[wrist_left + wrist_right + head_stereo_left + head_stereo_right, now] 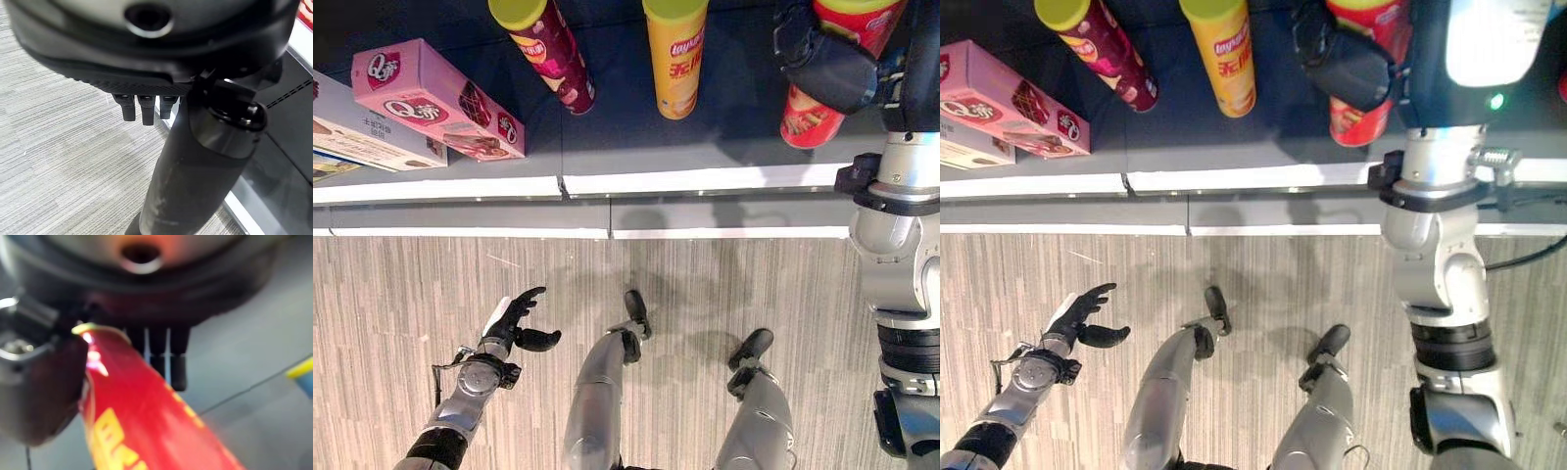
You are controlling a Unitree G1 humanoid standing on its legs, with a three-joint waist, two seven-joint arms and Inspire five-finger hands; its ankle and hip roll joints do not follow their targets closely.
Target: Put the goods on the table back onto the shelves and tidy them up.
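A red chip can (808,117) is held up above the dark shelf (705,147) at the right, and my right hand (827,64) is curled round its upper part. In the right wrist view the red can (146,416) runs out between the thumb and the fingers (168,357). A yellow can (675,59) and a maroon can (548,49) stand further left on the same shelf. My left hand (514,323) hangs low over the floor at the lower left, fingers relaxed and holding nothing.
A pink box (431,98) lies at the shelf's left end, beside a white box (352,137). The shelf's white front edge (705,181) runs across the view, with a second ledge (724,233) just below it. Striped grey floor (401,294) lies beneath.
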